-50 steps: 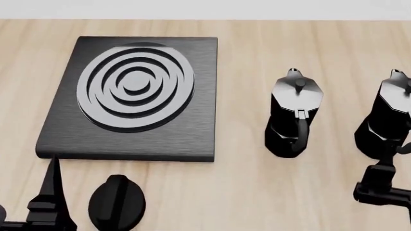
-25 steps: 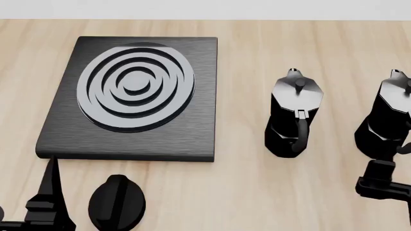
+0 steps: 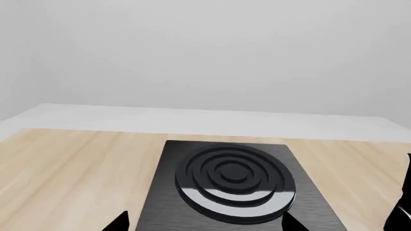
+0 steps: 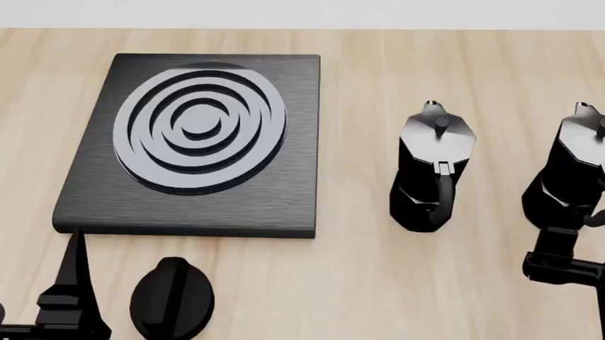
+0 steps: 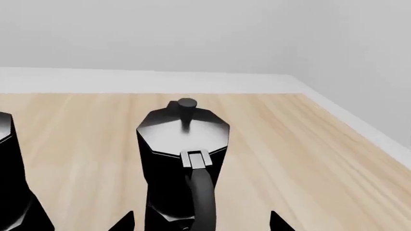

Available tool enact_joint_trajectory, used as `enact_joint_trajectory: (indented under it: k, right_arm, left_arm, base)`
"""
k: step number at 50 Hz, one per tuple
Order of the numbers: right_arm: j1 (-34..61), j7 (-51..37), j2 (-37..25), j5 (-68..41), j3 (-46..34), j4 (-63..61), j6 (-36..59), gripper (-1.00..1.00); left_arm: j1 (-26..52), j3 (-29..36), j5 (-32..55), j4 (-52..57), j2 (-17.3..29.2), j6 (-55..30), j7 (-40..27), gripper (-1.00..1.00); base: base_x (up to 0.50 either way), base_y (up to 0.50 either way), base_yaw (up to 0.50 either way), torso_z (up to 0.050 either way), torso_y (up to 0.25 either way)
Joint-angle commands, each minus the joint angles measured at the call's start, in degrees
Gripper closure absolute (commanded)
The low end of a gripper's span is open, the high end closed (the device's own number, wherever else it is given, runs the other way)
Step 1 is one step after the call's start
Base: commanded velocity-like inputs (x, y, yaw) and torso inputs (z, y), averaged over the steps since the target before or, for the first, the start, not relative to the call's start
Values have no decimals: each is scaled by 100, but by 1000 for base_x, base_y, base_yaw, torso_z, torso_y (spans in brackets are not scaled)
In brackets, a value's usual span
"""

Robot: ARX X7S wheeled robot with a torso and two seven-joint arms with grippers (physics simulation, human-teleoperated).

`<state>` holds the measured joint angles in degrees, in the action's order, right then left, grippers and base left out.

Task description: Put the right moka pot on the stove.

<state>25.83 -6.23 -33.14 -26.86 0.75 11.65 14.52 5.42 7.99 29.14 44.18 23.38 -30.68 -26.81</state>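
Observation:
The right moka pot (image 4: 570, 170), black with a silver-grey lid, stands at the table's right, partly cut by the head view's edge. In the right wrist view it (image 5: 183, 154) is centred with its curved handle toward the camera. My right gripper (image 5: 200, 224) is open, with a fingertip on either side of the pot's base and apart from it. In the head view the right gripper (image 4: 565, 248) sits just in front of the pot. The stove (image 4: 194, 142) lies flat at the left. My left gripper (image 3: 205, 224) is open and empty in front of the stove (image 3: 234, 185).
The look-alike left moka pot (image 4: 432, 166) stands between the stove and the right pot; it shows at the right wrist view's edge (image 5: 13, 192). An oval black dial knob (image 4: 172, 297) lies in front of the stove beside my left gripper (image 4: 68, 290).
My right gripper has crept forward toward the right moka pot. The left arm, the pots and the stove have not moved.

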Motion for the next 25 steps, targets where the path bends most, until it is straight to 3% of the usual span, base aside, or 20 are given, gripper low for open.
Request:
enact_joint_trajectory:
  k: [1,25]
  right_arm:
    - [241,76,29,95,-110,310,-47,-100]
    - [579,187,139,259,-259,925,-233,-100]
  left_arm:
    - [16,-7,42,6,13,-5,-25,-100]
    - [16,29,59,-47,34,58,-34,-100]
  base:
    - [0,0,0,0,0]
    - [0,0,0,0,0]
